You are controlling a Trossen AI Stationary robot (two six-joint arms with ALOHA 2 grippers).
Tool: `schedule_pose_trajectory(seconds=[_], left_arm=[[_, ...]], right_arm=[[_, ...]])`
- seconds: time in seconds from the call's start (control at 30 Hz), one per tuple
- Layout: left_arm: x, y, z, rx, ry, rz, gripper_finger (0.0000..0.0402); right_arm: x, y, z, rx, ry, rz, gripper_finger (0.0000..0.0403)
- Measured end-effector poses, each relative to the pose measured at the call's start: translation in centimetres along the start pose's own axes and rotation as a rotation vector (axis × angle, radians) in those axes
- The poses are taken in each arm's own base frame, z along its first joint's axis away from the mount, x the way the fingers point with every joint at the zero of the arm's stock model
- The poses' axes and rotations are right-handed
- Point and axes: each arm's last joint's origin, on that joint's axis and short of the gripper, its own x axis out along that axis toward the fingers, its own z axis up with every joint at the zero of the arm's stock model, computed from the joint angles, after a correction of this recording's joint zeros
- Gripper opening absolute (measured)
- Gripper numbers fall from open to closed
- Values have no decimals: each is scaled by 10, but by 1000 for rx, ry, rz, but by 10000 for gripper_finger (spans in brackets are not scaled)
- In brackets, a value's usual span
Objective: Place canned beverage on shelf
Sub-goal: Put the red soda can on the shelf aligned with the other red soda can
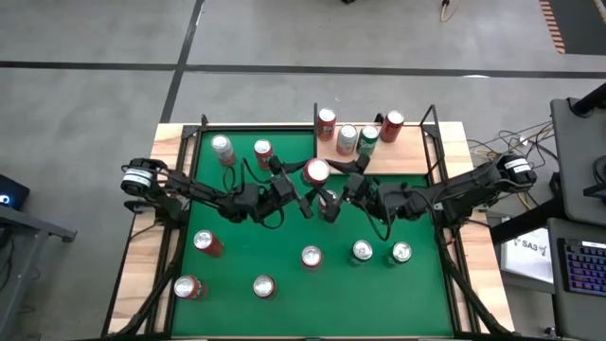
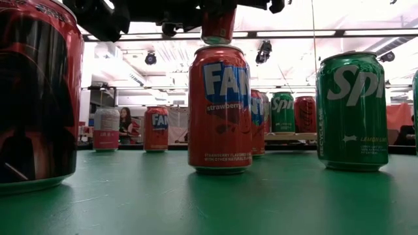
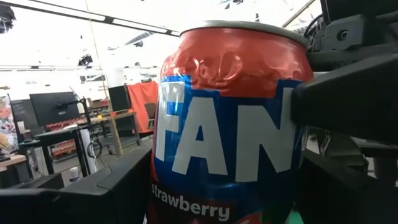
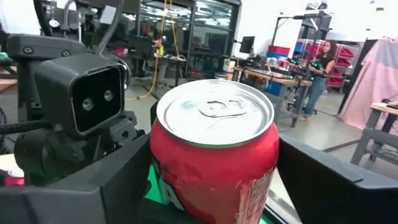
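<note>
Near half of the green surface (image 1: 284,227): six loose cans, all upright, among them a standing Fanta strawberry can (image 2: 219,108) and, well apart from it, a green Sprite can (image 2: 351,111).

Mid-surface: left gripper (image 1: 301,197) and right gripper (image 1: 333,199) nose to nose, both at one raised Fanta can (image 1: 316,172). Hangs clear of the green surface, upright, well behind the standing Fanta strawberry can. Sits between the left fingers, clamped by them on both sides. Sits between the right fingers too, one on each side of the can's body and close against it; cannot tell whether these press on it or stand just off it.

Farther back, left of centre: two more upright cans, a silver one (image 1: 222,148) beside a red one (image 1: 262,150).

Far right corner: the shelf (image 1: 398,156), pale wood, carrying four upright cans, red (image 1: 326,121), silver (image 1: 347,137), green (image 1: 367,140) and red (image 1: 392,123). Keeps the raised Fanta can off the shelf, just beside its near left corner.
</note>
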Motion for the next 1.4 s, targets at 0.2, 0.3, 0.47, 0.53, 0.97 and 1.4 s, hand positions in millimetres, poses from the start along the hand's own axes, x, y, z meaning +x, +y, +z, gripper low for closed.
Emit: schedule_pose_trajectory(seconds=[0.2, 0.3, 0.47, 0.53, 0.97, 1.4], left_arm=[[0, 0, 0, 2, 4, -1, 322], [0, 0, -1, 3, 5, -2, 320], [0, -1, -1, 3, 6, -3, 322], [0, -1, -1, 4, 6, -5, 329], [-1, -2, -2, 13, 18, -18, 363], [-2, -1, 0, 29, 52, -32, 364]], right_arm=[[0, 0, 0, 11, 1, -3, 273], [0, 0, 0, 16, 2, -7, 273], [-1, -1, 2, 21, -2, -7, 273], [-1, -2, 2, 24, -4, -7, 273], [-3, -4, 5, 30, -9, -16, 273], [-18, -21, 26, 31, -27, -24, 273]])
